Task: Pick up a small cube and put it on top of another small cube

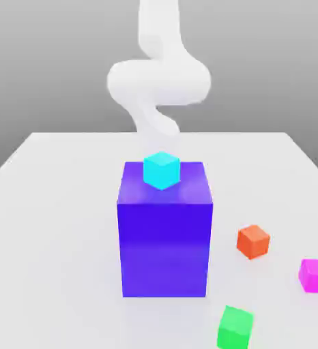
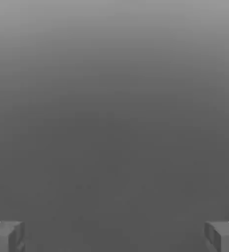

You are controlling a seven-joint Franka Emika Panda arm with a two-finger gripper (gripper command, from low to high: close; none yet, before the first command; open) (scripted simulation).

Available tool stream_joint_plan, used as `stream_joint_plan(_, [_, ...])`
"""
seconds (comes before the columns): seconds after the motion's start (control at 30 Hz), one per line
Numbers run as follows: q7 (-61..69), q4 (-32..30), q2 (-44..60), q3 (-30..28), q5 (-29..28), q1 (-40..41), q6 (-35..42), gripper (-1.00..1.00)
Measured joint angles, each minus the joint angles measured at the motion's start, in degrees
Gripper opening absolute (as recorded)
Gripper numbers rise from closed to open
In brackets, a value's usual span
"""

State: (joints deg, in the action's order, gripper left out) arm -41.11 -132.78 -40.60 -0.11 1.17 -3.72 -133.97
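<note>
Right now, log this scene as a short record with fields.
surface: white table
centre: tall blue block, cyan cube on top of it
pick target: magenta-pink cube, on the table at the exterior view's right
other small cubes: orange-red cube, green cube, each standing apart
arm: white arm behind the block
gripper: gripper open, nothing between its fingers

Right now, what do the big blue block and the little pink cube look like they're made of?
Big blue block: looks like smooth, slightly glossy plastic, judging by the soft sheen on its top. Pink cube: flat, even colour with a matte look, possibly plastic or painted wood. Neither shows grain or texture, so this is uncertain.
</note>
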Motion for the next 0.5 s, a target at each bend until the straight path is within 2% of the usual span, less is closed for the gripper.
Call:
stream_joint_plan(0.27, [15.05,-3.23,17.01,0.98,3.43,-11.3,-7.05,0.0])
stream_joint_plan(0.5, [26.7,-6.01,31.53,4.7,4.63,-18.51,-13.15,0.0])
